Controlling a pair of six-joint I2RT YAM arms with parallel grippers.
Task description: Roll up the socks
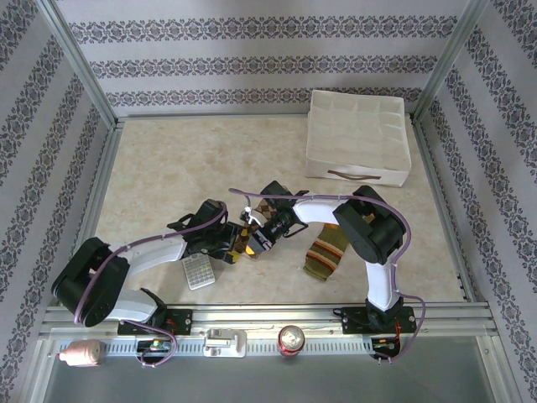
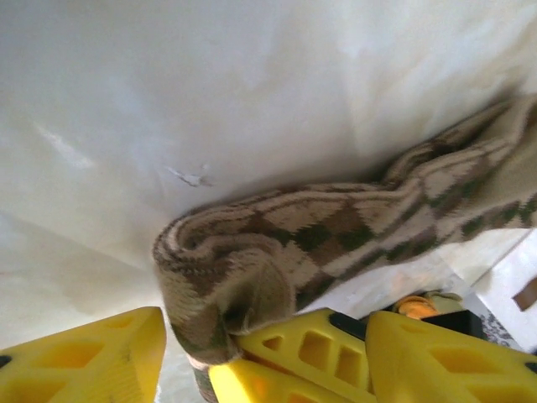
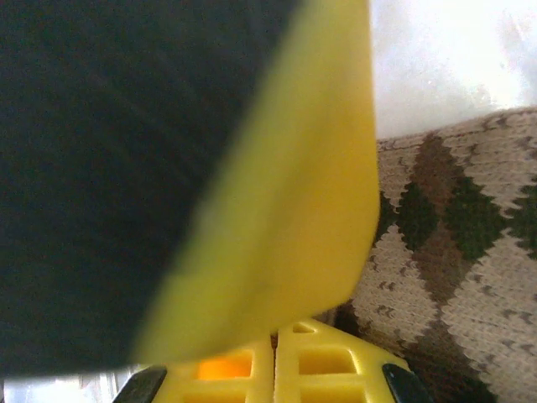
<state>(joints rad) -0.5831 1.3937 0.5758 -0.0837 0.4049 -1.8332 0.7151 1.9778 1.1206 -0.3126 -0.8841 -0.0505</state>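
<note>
Just right of the grey calculator (image 1: 199, 271): left gripper (image 2: 268, 332) spread open astride the rolled end of the argyle sock (image 2: 336, 227), seemingly to cage it. Pressed into that roll, right gripper (image 3: 277, 357) closed, probably pinning the turns. Farther right, lying flat, unrolled: olive striped sock (image 1: 327, 252).
</note>
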